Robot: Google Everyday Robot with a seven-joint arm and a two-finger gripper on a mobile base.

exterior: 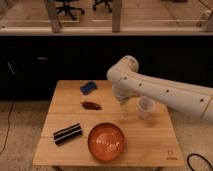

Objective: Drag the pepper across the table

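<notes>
Gripper (pixel 125 109): above table (pixel 150 137), right of pepper (pixel 91 105); open or closed, cannot tell.
Advice: lower onto pepper, press lightly, slide slowly, clear of bowl (pixel 106 141).

Dark red-brown wrinkled pepper (pixel 91 105) on pale plank-grained wooden counter (pixel 150 145). Pale jaws well to its right. Black bar (pixel 67 133) with light stripes.

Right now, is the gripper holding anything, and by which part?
Not the pepper: it lies free on the table, apart from the gripper, which is beside the cup. Whether it holds anything else cannot be told.
</notes>
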